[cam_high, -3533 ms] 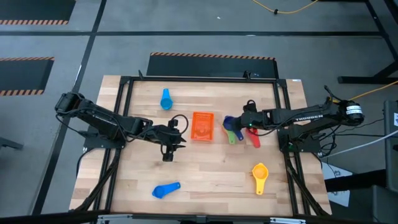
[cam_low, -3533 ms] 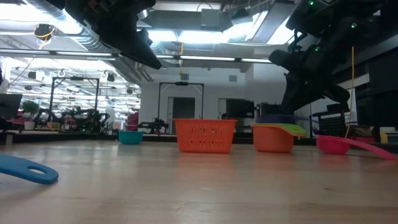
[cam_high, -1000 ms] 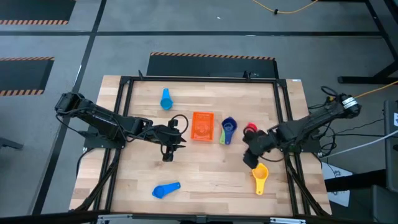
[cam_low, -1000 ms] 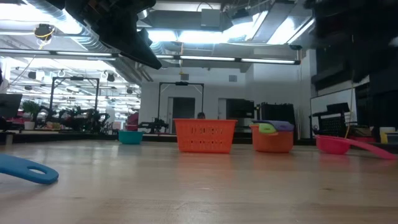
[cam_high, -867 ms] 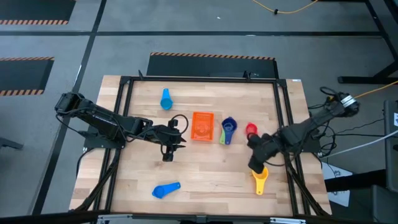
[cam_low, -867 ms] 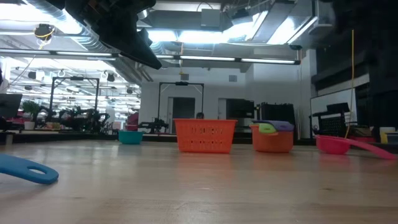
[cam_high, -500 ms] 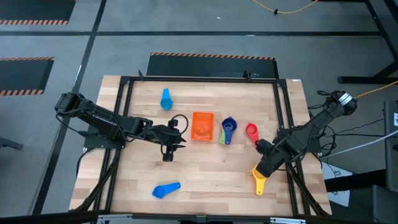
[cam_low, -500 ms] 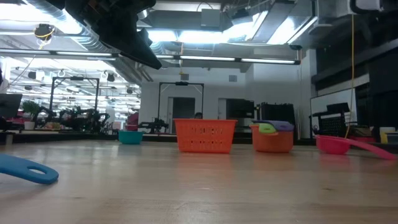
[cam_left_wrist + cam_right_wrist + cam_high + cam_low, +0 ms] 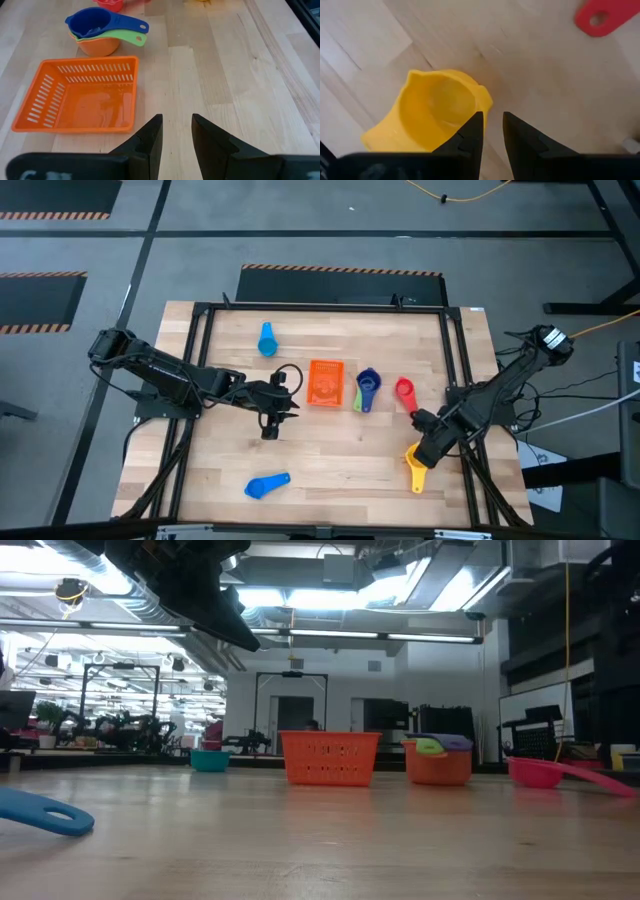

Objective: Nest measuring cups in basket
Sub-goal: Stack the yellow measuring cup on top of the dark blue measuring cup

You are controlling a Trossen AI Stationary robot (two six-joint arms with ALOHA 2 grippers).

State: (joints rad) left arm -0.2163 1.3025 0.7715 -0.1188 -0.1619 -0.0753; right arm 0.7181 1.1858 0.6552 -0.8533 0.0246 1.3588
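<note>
Glossy plastic yellow cup (image 9: 437,112), perforated plastic basket (image 9: 82,95), matt pale wood table (image 9: 330,450)

1. The left arm reaches from the table's left edge toward the middle, bent at the elbow.
2. The left gripper (image 9: 271,423) hangs over bare wood left of centre, slanting down; its fingers (image 9: 150,137) stand a little apart, holding nothing.
3. The right arm comes in from the right edge and slants toward the front.
4. The right gripper (image 9: 424,452) sits low at the front right; its fingers (image 9: 470,131) are narrowly parted, holding nothing.
</note>
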